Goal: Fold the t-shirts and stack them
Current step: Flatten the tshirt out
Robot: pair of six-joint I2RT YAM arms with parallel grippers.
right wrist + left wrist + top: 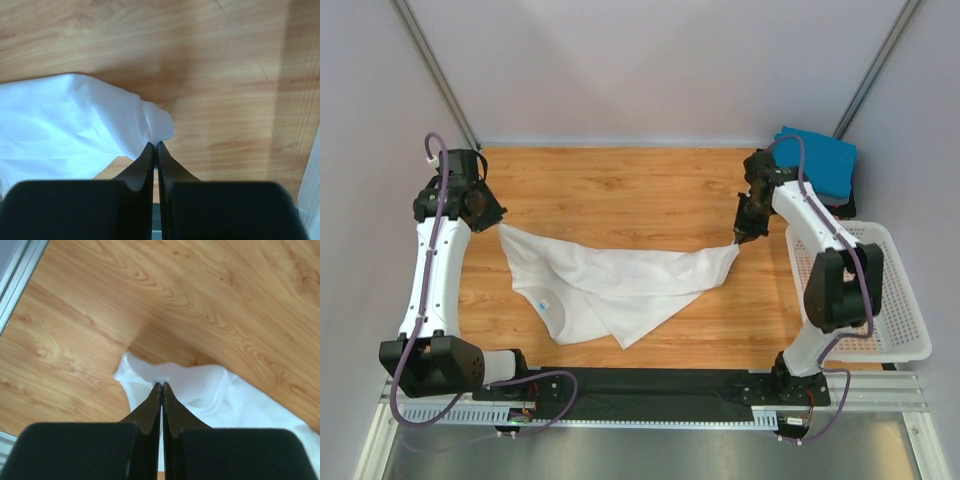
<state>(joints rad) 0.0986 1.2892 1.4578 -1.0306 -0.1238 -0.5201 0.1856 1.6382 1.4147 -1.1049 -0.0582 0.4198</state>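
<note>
My left gripper (161,385) is clenched on one corner of the white t-shirt (610,285) near the table's (620,190) left edge, arm stretched forward. The shirt lies rumpled across the table's middle. My right gripper (155,145) pinches the opposite corner, just left of the basket (892,300).

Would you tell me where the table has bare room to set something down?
Widest bare wood lies beyond the white t-shirt, toward the far edge; a narrow strip separates shirt from black cloth. Right side is crowded: basket, blue t-shirt.
</note>
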